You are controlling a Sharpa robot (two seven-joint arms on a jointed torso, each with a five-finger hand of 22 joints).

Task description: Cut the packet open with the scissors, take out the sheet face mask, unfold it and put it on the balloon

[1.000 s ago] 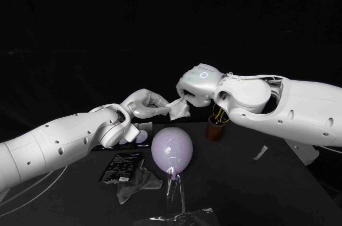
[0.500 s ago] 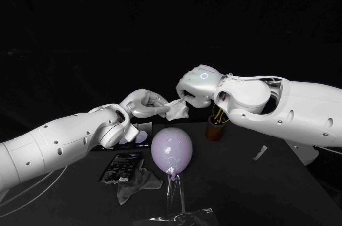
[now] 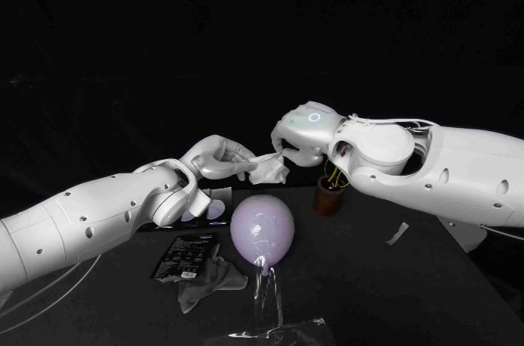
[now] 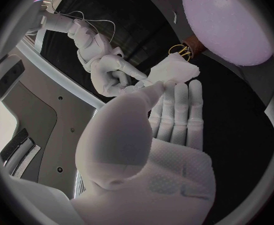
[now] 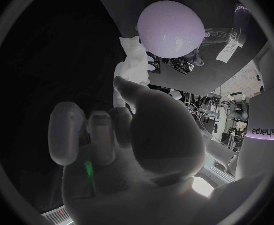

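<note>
left hand pinches mask | right hand pinches its other edge | mask hangs clear above balloon | packet flat beside balloon, apart

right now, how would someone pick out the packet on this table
Find the pale purple balloon standing mid-table. Just beside it, toward the left arm, lies the packet, a flat black rectangle with small white print. The grey thing next to it is crumpled and unprinted.

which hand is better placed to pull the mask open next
Likely the left hand: its fingertips pinch the folded mask at one edge, so it can draw away while the right hand holds the other side above the balloon.
</note>
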